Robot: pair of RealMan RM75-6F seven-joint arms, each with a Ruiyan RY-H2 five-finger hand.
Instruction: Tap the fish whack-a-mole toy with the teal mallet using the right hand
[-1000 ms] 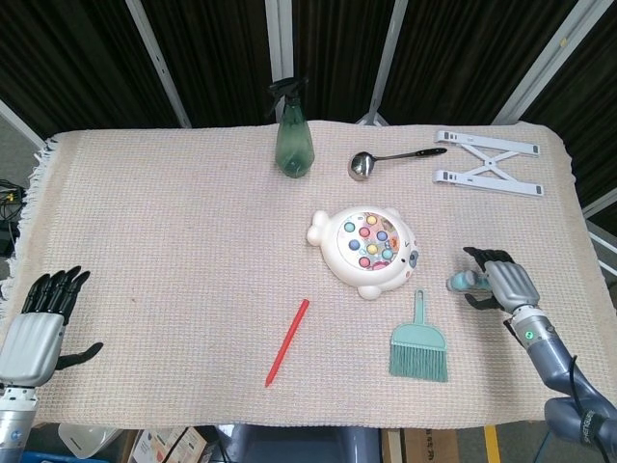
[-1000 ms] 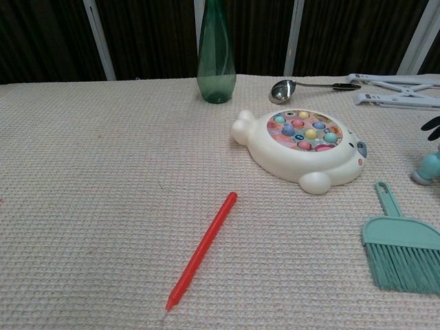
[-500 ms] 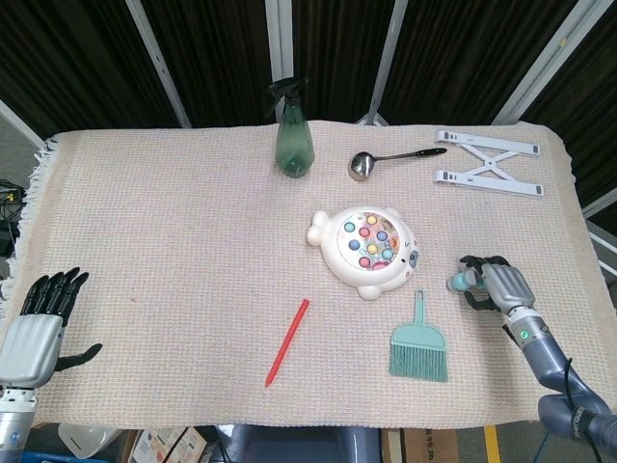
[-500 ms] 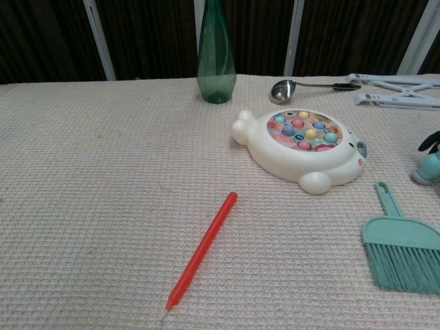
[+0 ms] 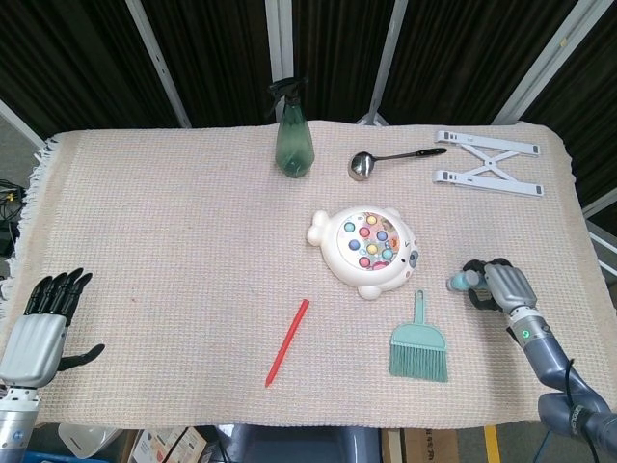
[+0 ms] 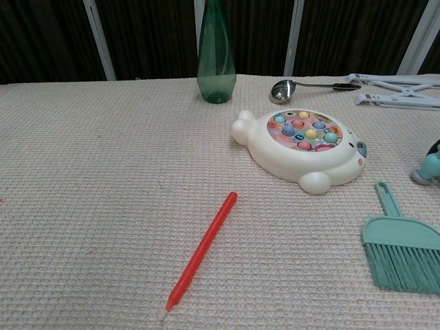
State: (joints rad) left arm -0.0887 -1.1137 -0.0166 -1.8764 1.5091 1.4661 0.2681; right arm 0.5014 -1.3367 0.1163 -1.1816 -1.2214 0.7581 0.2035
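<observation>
Change: since a second earlier the right hand point(image 5: 504, 286) had drawn slightly toward the table's near edge and its dark fingers had curled in more tightly over the mallet; everything else on the cloth lay as before.
Teal mallet point(image 5: 463, 281): lay at the right side of the table, its teal head poking out leftward from under the right hand, toward the toy; the chest view caught only its head point(image 6: 427, 169) at the right border.
Right hand: rested over the mallet with its dark fingers point(image 5: 479, 265) wrapped around the handle; the fingers looked closed on it, though the contact itself was hidden under the palm.
Fish toy point(image 5: 364, 251): white, with coloured pegs on top, near the table's middle, well apart from the mallet head and to its left.
Dustpan brush point(image 5: 418, 343): teal, lying between toy and near edge, its handle pointing up toward the gap between toy and mallet.
Red stick point(image 5: 287, 341): lay diagonally, left of the brush.
Spray bottle point(image 5: 293, 132): green, upright at the far side.
Ladle point(image 5: 386, 159): metal, just right of the bottle.
White folding stand point(image 5: 488, 162): at the far right corner.
Left hand point(image 5: 37, 326): at the near left edge, fingers straight and apart, holding nothing.
Table cloth point(image 5: 154, 241): beige woven, under all of it.
</observation>
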